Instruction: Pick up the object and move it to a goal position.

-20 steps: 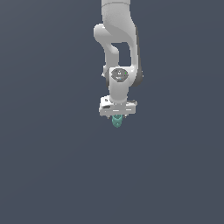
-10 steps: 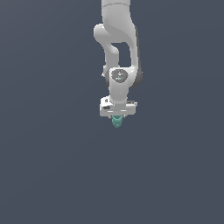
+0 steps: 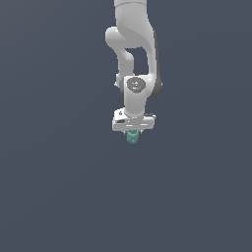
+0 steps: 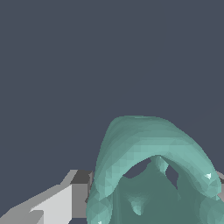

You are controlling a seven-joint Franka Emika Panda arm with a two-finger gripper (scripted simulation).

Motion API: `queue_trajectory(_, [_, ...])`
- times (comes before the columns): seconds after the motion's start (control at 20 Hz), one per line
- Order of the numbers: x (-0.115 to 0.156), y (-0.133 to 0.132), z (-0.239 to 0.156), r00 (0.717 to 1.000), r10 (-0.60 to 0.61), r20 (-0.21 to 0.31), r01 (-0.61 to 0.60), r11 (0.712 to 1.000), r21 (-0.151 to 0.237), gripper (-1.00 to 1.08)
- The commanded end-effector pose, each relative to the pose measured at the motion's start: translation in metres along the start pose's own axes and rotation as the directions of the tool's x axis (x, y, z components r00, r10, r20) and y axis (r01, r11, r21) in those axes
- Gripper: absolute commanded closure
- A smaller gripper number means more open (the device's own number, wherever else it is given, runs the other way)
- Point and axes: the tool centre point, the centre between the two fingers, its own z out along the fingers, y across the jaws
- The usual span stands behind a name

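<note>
One tool [image 3: 132,134] grips one teal object [image 3: 132,138] (lumpy, arched)

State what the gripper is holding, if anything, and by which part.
The gripper holds the small teal lumpy object by its upper part, with its lower end showing below the white bar; the exact contact points are hidden.
</note>
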Motion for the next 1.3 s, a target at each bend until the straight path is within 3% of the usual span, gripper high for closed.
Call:
queue_trajectory(0.0, [0.006, -0.004, -0.005, 1.000, -0.001, -0.001, 0.001, 1.000, 0.000, 1.08])
queue_trajectory(0.85, [0.095, -0.058, -0.072, 1.000, 0.000, 0.001, 0.000, 1.000, 0.000, 1.08])
queue_trajectory(1.25, [0.122, -0.073, -0.090, 1.000, 0.000, 0.001, 0.000, 1.000, 0.000, 1.08])
